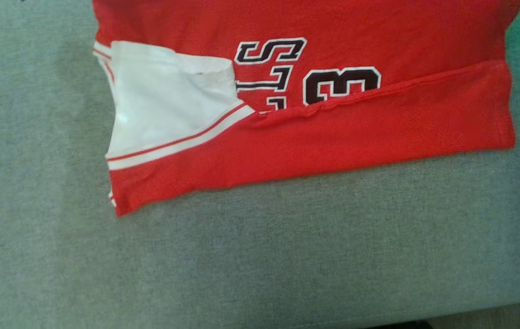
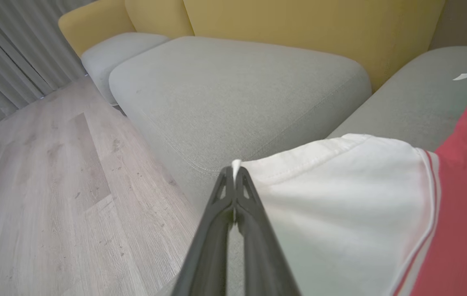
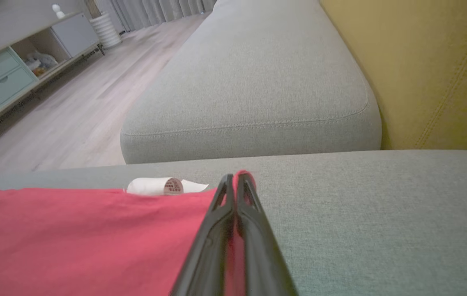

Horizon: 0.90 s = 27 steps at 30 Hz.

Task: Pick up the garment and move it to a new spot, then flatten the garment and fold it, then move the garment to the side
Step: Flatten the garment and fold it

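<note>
The garment point(image 1: 314, 132) is a red jersey with white sleeves and dark lettering, lying on a grey sofa cushion point(image 1: 260, 246) with its near edge folded over. In the left wrist view my left gripper point(image 2: 235, 170) is shut on the edge of the white sleeve point(image 2: 340, 197), a tip of cloth showing between the fingertips. The right wrist view has my right gripper point(image 3: 237, 181) shut on a corner of the red cloth point(image 3: 85, 230), which pokes up past the fingertips.
A second grey cushion point(image 3: 258, 74) and the yellow backrest point(image 3: 434, 70) lie beyond the garment. A small white label sticks out behind the red cloth. Wooden floor point(image 2: 52, 185) and a low cabinet point(image 3: 7, 74) are off the sofa's edge.
</note>
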Available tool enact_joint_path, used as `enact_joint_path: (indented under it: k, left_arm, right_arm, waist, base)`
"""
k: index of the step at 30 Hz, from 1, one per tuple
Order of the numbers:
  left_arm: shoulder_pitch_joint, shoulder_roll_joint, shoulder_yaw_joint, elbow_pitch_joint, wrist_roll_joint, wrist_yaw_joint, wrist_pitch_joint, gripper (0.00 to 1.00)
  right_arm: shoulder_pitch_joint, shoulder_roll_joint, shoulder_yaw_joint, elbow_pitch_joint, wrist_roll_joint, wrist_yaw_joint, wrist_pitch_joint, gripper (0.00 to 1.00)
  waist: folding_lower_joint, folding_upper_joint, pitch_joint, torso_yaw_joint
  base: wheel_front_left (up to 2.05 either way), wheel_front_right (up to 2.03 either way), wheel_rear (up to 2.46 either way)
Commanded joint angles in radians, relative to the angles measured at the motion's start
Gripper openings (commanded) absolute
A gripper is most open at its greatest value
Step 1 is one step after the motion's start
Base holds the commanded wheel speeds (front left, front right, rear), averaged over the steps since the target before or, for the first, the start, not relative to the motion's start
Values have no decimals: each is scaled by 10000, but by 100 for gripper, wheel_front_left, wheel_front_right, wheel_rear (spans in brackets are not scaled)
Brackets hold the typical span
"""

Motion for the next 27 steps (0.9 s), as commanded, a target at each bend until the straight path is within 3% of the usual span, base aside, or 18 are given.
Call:
enact_joint_path:
  k: [1,12,20,27]
  left_arm:
    - [-352,353,466,-160,-104,24,-185,0]
    - [1481,1241,68,-1786,-700,48,-1205,0]
    - [3506,2178,-253,-3928,-973,626,-1985,0]
    - [4633,2420,-432,-4668,-959,1136,-2457,0]
  right_arm:
    - [530,-442,-89,-275,182,-7,-149,0]
    - [2336,-1538,76,-1250,886,-7,-909,0]
    - [3569,-2085,262,-1706,985,-7,-1343,0]
    - [4586,-2483,112,-1917,1163,-7,-1733,0]
  waist:
    - [0,-1,-136,121]
    - [0,-1,-829,636]
    - [0,-1,-1054,950]
    - [0,-1,-1089,1087]
  base:
    - [0,0,0]
    - [0,0,0]
    - [0,0,0]
    - [0,0,0]
